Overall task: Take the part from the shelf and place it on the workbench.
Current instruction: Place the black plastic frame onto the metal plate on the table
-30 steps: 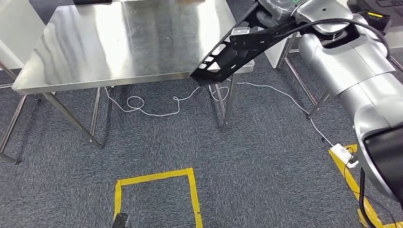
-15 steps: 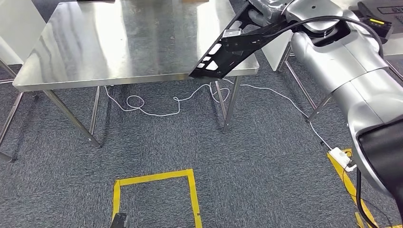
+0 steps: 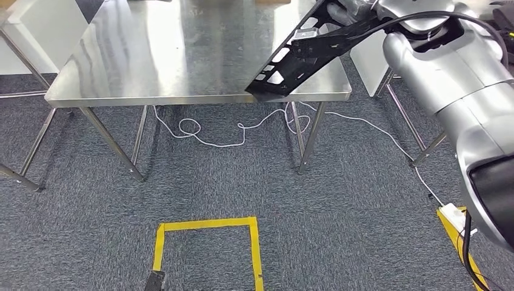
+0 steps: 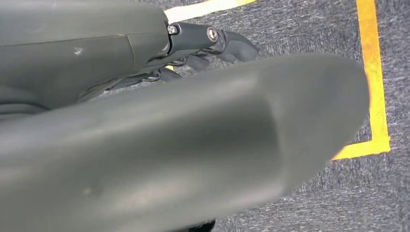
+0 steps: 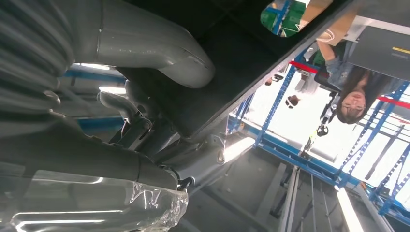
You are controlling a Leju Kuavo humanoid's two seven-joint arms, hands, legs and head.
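The part (image 3: 297, 54) is a long, flat black bracket with cut-outs. My right hand (image 3: 348, 9) grips its far end at the top of the head view. The part slants down over the front right area of the steel workbench (image 3: 182, 54), its low tip just above the front edge. In the right wrist view my thumb (image 5: 159, 53) presses against the dark part (image 5: 232, 53). My left hand (image 4: 145, 121) hangs over the carpet, its dark fingers (image 4: 227, 41) apart and holding nothing.
A white cable (image 3: 230, 136) loops on the carpet under the workbench. A yellow tape square (image 3: 206, 227) marks the floor in front of me, and a white power strip (image 3: 454, 213) lies at the right. A person (image 5: 353, 96) stands beyond the part.
The whole view has shifted because the camera moved. Relative to the workbench, the part has come farther in over the front right corner, still held by my right hand.
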